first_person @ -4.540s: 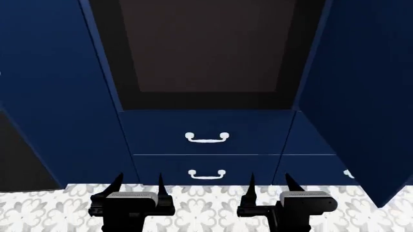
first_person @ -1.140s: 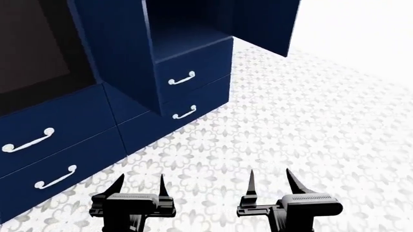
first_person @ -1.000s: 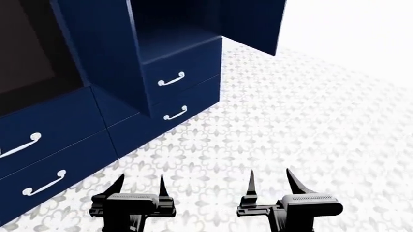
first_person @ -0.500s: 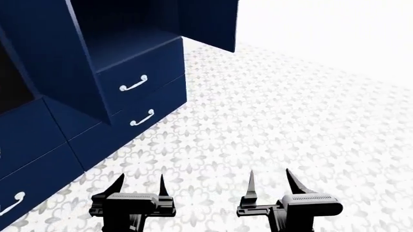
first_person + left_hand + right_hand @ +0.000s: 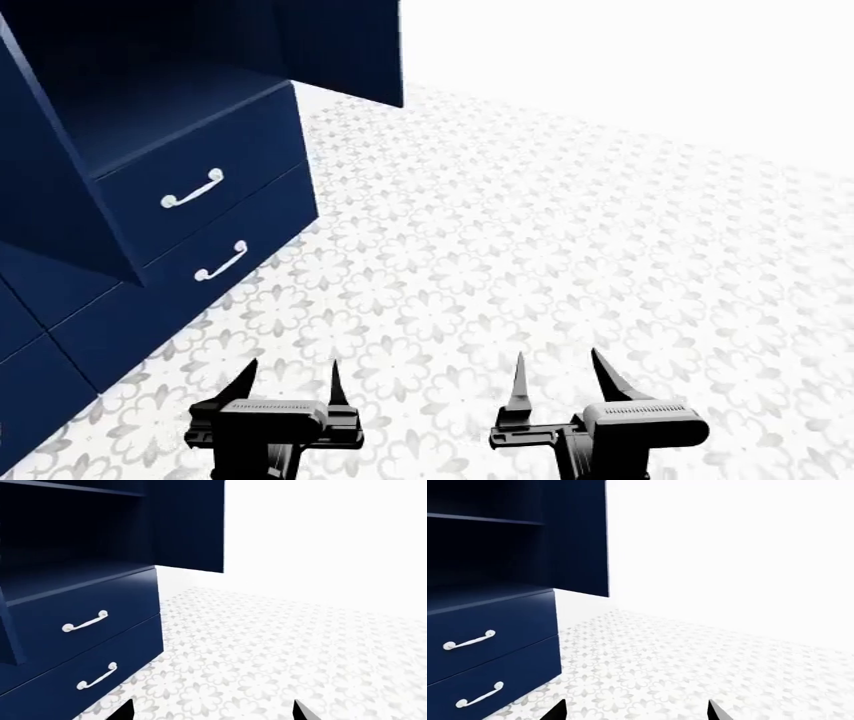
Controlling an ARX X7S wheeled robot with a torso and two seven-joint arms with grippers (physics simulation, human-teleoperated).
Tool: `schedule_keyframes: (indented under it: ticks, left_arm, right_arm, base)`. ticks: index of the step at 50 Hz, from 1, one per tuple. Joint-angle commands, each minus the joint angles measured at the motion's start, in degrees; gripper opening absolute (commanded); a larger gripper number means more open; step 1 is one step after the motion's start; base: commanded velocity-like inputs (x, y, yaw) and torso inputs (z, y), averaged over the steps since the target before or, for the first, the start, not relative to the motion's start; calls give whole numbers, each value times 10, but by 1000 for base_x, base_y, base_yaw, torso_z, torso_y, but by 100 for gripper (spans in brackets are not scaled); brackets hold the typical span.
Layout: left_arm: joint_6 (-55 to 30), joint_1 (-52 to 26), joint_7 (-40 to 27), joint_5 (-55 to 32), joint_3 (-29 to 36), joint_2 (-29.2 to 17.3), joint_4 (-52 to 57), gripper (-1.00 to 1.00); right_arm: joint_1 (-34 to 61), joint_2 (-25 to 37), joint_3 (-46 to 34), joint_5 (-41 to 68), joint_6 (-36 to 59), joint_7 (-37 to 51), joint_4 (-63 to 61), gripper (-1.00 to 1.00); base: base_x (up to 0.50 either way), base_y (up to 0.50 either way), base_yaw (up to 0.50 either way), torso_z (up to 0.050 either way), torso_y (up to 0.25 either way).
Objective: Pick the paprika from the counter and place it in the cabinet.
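Paprika out of view, cabinet [image 5: 147, 150] left of both empty, wide-open grippers [image 5: 287, 382] [image 5: 558, 377]

one cabinet [image 5: 80, 110], two claws, two white drawer handles

Open patterned floor [image 5: 561, 250] ahead and right; cabinet [image 5: 160, 190] with open door at left.

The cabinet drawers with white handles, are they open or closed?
Closed. In the head view both drawers sit flush with the cabinet front, one above the other; no gap or pulled-out box shows.
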Motion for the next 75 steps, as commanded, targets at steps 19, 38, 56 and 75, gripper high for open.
schedule_keyframes:
  ticks: [19,38,56,75]
  left_arm:
    - [3,-2,-5,-7,7,-6,0,100]
    - [4,-3,-9,-10,11,-10,1,100]
    - [5,0,-14,-13,16,-14,6,100]
    - [6,-1,-17,-17,20,-17,5,100]
  right_arm:
    - [0,7,-10,5,-5,6,1,100]
    - [2,11,-15,9,-7,9,2,100]
    - [4,14,-20,11,-8,12,2,100]
    - [5,17,-24,14,-11,15,5,100]
  base:
    - [0,0,-500,0,0]
    - [0,0,-500,0,0]
    - [0,0,-500,0,0]
    - [0,0,-500,0,0]
